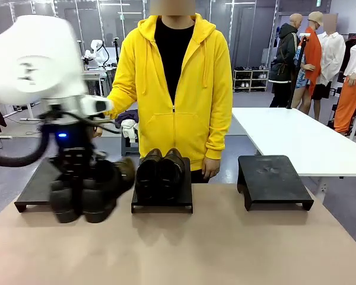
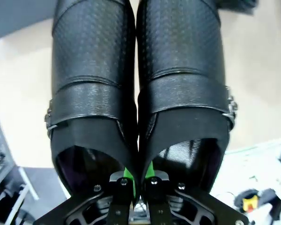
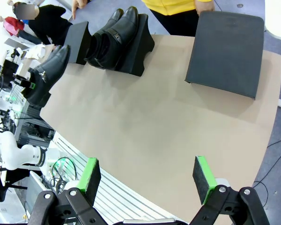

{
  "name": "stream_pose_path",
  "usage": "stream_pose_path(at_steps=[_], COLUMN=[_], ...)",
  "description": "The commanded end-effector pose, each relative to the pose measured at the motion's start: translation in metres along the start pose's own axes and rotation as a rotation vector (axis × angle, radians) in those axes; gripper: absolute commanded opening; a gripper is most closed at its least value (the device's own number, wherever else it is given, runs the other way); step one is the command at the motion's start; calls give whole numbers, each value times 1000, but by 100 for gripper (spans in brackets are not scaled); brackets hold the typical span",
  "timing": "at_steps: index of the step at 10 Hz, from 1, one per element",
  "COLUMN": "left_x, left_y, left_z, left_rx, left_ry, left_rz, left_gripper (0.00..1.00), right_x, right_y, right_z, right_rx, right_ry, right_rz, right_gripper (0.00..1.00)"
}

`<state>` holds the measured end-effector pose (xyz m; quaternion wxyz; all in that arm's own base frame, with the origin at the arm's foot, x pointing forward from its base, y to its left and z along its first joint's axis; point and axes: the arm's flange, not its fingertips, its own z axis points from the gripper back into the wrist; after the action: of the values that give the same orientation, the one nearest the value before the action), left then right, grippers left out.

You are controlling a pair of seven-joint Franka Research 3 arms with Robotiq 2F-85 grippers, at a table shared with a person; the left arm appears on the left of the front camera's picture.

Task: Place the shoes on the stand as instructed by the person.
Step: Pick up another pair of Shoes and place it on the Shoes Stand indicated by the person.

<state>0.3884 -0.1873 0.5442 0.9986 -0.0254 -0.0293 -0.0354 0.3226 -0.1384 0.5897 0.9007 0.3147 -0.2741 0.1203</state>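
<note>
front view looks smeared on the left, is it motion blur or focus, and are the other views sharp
Front view: the white left arm, its claw and the shiny black leather dress shoes it holds are motion-smeared, while the second black pair on the middle black stand is crisp. Left wrist view: sharp; the embossed leather shows soft glare. Right wrist view: sharp but wide-angle, bending the tan table edge.

Robotics lab: other robot arms (image 1: 97,52)

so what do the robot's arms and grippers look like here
The left arm is glossy white with a black wrist, a small blue light and a thick black cable. Both the left gripper and the right gripper have black metal linkages with bright green pads.
</note>
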Motion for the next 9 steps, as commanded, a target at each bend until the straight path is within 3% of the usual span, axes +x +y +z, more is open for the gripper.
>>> stream_pose_path(at_steps=[1, 4, 9], left_x=[-4, 12, 68], left_y=[44, 107, 158], left_z=[-1, -16, -57], left_rx=[-31, 23, 124], left_ry=[-76, -162, -209], left_rz=[28, 42, 92], left_gripper=[7, 7, 7], right_x=[0, 0, 0], right_y=[-1, -1, -1], right_z=[0, 0, 0], right_rx=[13, 13, 13], right_ry=[-9, -9, -9], right_rz=[18, 18, 18], right_gripper=[100, 100, 100])
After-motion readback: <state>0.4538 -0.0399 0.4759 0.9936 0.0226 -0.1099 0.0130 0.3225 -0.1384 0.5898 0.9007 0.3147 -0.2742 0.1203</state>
